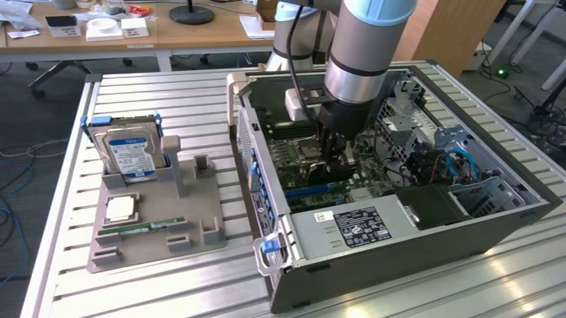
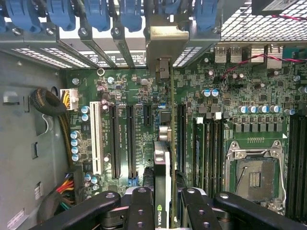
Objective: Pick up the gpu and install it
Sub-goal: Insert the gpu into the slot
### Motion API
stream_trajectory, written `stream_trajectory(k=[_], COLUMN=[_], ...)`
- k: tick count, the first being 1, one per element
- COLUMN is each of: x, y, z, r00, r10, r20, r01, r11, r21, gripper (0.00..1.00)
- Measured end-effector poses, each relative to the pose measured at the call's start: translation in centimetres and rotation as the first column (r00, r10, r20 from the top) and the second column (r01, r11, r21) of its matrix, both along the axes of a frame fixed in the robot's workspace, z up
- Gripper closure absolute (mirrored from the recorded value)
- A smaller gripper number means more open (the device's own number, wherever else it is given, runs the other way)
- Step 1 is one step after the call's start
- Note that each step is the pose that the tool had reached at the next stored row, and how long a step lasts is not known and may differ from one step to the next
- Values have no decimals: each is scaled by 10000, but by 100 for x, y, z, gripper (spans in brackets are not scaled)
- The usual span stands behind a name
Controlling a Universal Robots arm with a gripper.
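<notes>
My gripper (image 1: 335, 162) reaches down inside the open computer case (image 1: 415, 228), over the green motherboard (image 2: 139, 96). It is shut on the gpu (image 2: 163, 158), with one black finger (image 2: 139, 206) on each side of the card. The card stands on edge and is seen edge-on, a green logo near the fingers. It lines up with the long black expansion slots (image 2: 129, 139). Its silver bracket (image 2: 165, 43) sits at the case's rear slot openings. Whether the card's edge is in a slot I cannot tell.
Blue slot clips (image 2: 96, 14) line the case's rear wall. An empty processor socket (image 2: 254, 175) and cable bundles (image 2: 53, 103) flank the card. On the table at the exterior view's left, a grey fixture (image 1: 208, 228) holds a hard drive (image 1: 131, 154), a processor chip (image 1: 119, 209) and a memory stick (image 1: 142, 227).
</notes>
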State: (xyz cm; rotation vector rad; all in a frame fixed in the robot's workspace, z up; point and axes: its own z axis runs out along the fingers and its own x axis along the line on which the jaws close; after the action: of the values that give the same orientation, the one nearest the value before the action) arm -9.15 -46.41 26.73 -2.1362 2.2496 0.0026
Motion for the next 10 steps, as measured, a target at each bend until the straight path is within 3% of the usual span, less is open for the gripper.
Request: stream_trajectory(k=[10], x=[-27], y=[0], z=[-43], r00=[10000], r10=[1], r20=[-1], r01=[-1], r11=[10000], r21=[0], gripper=[73])
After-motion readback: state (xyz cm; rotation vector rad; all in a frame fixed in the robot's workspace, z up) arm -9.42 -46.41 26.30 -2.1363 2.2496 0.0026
